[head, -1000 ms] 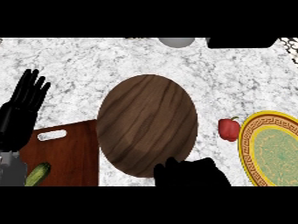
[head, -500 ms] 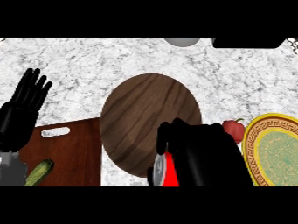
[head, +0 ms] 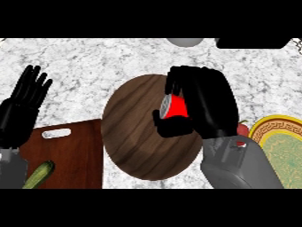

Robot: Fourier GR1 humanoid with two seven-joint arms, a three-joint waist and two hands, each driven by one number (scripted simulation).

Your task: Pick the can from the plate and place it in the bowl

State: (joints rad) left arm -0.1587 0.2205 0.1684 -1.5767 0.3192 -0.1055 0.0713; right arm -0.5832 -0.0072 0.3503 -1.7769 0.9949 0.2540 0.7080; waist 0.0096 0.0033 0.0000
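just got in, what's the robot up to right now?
The right hand is curled round a red can and holds it over the brown wooden bowl. The can is not set down yet. The yellow plate it belongs to sits at the right edge, with a red fruit beside it. The left hand rests open at the left, above a cutting board with a green vegetable on it.

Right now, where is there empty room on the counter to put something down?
Bare counter lies between the left hand and the wooden bowl, above the cutting board, and along the back. It is crowded on the right, where the right hand holds the can over the bowl beside the plate.
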